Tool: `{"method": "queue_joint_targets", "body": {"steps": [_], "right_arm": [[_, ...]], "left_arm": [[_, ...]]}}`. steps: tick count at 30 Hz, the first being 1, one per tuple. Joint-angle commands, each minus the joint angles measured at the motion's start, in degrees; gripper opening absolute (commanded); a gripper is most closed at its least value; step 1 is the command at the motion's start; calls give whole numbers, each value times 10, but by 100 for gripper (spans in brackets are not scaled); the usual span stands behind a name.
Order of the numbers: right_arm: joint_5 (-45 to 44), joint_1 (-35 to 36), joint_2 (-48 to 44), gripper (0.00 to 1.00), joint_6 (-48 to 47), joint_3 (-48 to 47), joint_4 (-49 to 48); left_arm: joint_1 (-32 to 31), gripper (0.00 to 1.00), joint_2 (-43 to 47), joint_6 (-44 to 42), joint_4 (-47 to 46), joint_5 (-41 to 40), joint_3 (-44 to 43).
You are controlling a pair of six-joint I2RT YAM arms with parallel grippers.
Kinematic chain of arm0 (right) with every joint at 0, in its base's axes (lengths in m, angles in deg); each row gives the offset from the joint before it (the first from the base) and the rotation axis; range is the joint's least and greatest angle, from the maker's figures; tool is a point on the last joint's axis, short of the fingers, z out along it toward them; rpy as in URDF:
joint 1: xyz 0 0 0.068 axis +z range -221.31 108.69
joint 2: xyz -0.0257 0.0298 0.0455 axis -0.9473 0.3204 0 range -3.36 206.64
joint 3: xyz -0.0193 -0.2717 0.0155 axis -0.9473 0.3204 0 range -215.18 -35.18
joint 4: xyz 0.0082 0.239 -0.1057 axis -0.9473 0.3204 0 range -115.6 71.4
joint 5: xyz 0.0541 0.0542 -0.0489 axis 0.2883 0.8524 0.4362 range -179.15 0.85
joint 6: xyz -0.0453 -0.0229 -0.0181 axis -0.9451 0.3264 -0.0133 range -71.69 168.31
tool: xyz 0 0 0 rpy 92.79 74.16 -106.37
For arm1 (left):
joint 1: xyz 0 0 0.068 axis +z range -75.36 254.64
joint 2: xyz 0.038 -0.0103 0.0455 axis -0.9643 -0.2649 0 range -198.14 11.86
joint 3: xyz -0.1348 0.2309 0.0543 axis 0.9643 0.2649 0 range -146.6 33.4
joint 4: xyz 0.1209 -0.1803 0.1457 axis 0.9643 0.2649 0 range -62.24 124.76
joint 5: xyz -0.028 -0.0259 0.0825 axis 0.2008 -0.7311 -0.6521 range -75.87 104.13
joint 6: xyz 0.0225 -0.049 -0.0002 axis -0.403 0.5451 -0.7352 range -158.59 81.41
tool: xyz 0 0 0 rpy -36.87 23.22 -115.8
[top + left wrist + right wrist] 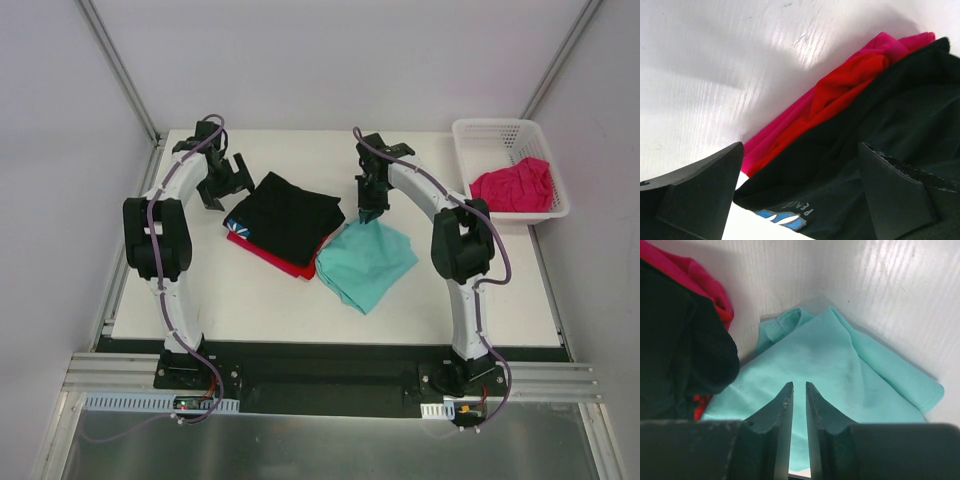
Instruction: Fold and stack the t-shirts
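A folded black t-shirt (287,213) with a blue-white mark (785,219) lies on a red t-shirt (268,255) in the middle of the table. In the left wrist view, red cloth (850,80) and magenta-pink cloth (785,122) show under the black one (880,120). A teal-green t-shirt (365,262) lies folded to its right, touching the stack. My left gripper (224,185) is open and empty beside the stack's left end (800,150). My right gripper (370,213) is shut with a thin gap, just over the teal shirt's (840,365) far corner (799,385).
A white lattice basket (478,140) stands at the back right with a crumpled magenta-pink t-shirt (514,186) in it. The white table (250,300) ends at a black rail in front. Grey walls close in both sides.
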Motion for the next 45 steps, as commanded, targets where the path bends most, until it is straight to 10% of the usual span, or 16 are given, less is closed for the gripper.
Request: {"method": "queue_joint_targets", "body": {"steps": [1, 12, 15, 17, 21, 45], "right_arm": [[14, 4, 27, 19, -4, -49, 21], [38, 0, 63, 19, -31, -116, 54], [45, 0, 67, 18, -36, -119, 55], [45, -1, 64, 18, -38, -116, 56], [47, -1, 66, 18, -39, -118, 52], [129, 21, 143, 16, 4, -176, 9]], "left_arm": [[-4, 95, 58, 2, -2, -17, 36], [19, 86, 32, -9, -3, -84, 50], [32, 68, 32, 11, -5, -80, 71], [50, 35, 35, 23, -6, -76, 80], [69, 0, 30, 23, -6, -44, 70], [24, 0, 67, 56, -87, 5, 236]]}}
